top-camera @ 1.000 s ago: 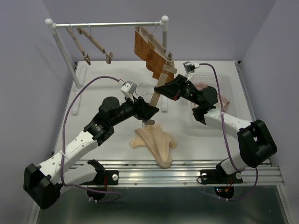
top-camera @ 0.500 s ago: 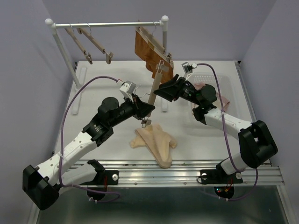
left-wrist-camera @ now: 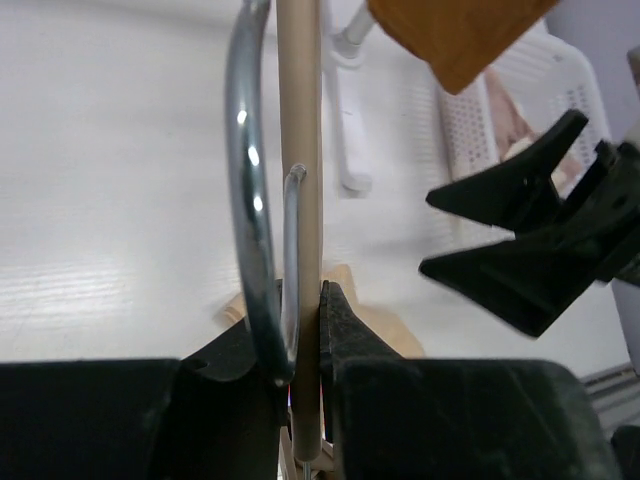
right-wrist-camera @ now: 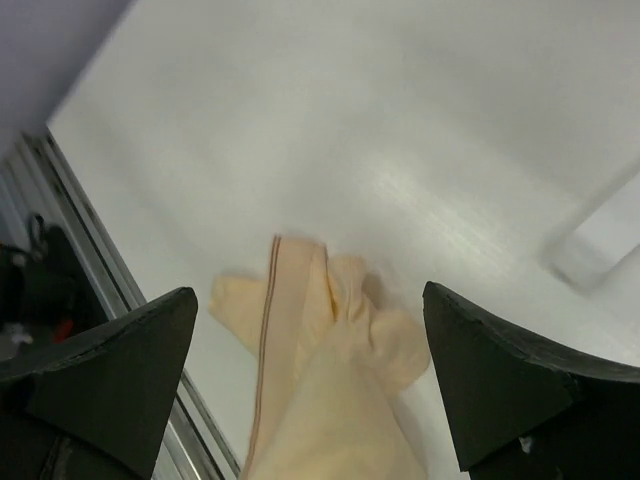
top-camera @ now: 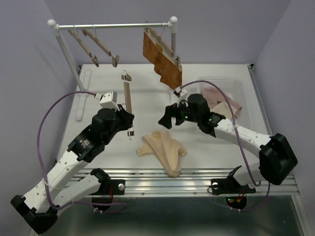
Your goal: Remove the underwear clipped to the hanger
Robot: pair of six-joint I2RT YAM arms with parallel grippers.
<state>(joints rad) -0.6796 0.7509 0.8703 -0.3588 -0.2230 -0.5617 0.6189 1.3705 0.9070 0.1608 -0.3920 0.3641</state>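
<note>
Cream underwear point(top-camera: 162, 150) down, 1 orange-brown pair point(top-camera: 160, 59) still clipped: left gripper point(left-wrist-camera: 305, 310) clamps a bare hanger point(top-camera: 127, 93), right gripper point(right-wrist-camera: 310, 295) gapes open.

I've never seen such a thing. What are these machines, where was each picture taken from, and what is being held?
Two robot arms are bolted to a white table. One picture looks down from above; the others come from a camera on each wrist. The left gripper is shut on a bare wooden clip hanger. The right gripper is open and empty, near cream-beige cloth underwear lying on the table. An orange-brown pair hangs clipped under the metal rail; a pale pink pair lies in the white plastic basket.
</note>
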